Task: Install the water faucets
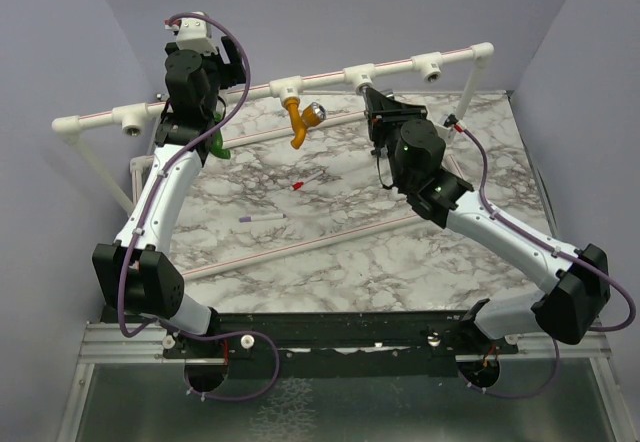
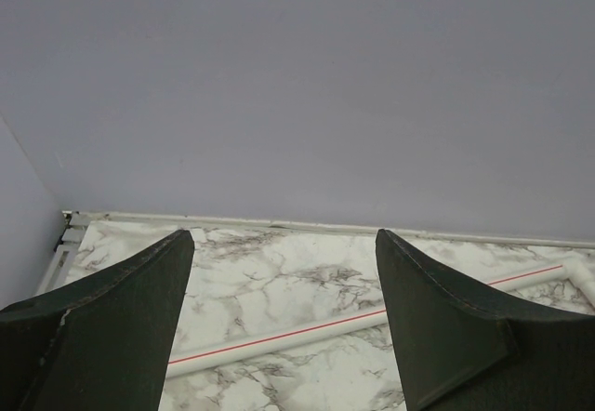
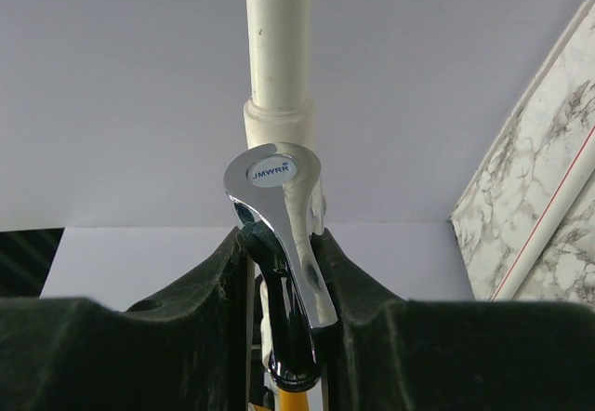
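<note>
A white pipe rail [image 1: 330,77] with tee joints runs across the back of the table. The mustard-orange faucet [image 1: 300,120] with a silver knob hangs from a middle tee. The green faucet [image 1: 219,148] shows below the rail, partly hidden behind my left arm. My right gripper [image 1: 373,102] [image 3: 279,234] is up at the neighbouring tee, shut on the grey metal faucet's chrome lever handle [image 3: 279,234]; a yellow part shows below it. The white pipe [image 3: 277,48] rises just behind the handle. My left gripper [image 1: 230,60] [image 2: 284,234] is raised above the rail's left part, open and holding nothing.
Two thin sticks lie on the marble table, one red-tipped [image 1: 303,182] and one purple-tipped [image 1: 260,218]. Long white pipes with a red line [image 1: 300,247] [image 2: 279,341] lie across the table. Purple walls close in the back and both sides.
</note>
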